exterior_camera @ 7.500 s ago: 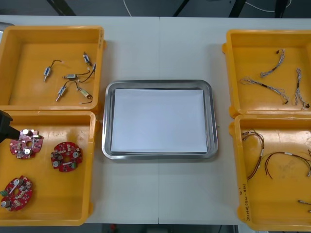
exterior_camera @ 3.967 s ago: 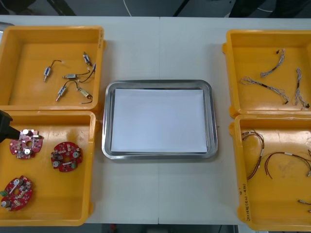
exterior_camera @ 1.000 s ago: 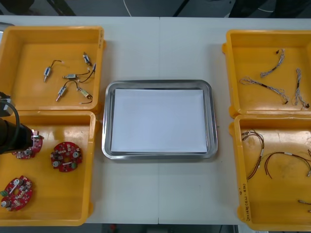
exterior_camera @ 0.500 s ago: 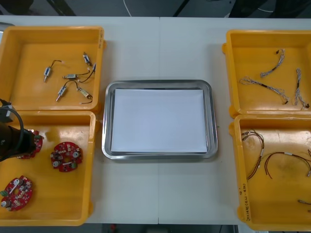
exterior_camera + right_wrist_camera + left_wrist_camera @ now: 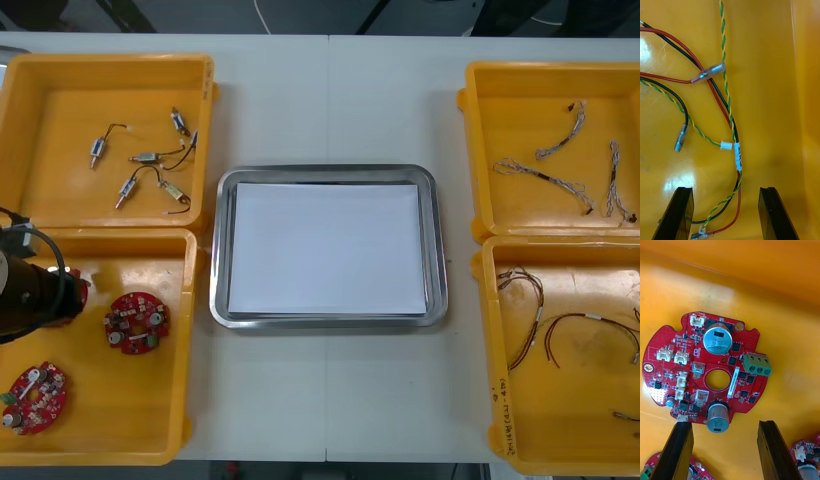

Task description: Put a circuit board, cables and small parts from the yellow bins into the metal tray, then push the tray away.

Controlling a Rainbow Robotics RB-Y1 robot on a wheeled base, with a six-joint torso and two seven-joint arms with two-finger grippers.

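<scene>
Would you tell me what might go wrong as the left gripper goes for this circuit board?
1. The left gripper is open over the circuit board; its tall cans and green terminal block might make the grip uneven, letting it slip.
2. Neighbouring boards lie close to the gripper and might get bumped.
3. The right gripper hangs open over tangled cables; several may lift together.

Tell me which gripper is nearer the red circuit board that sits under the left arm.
Left. The left gripper hangs open directly over the circuit board. The right gripper is open over cables in a yellow bin, well away from that board.
</scene>
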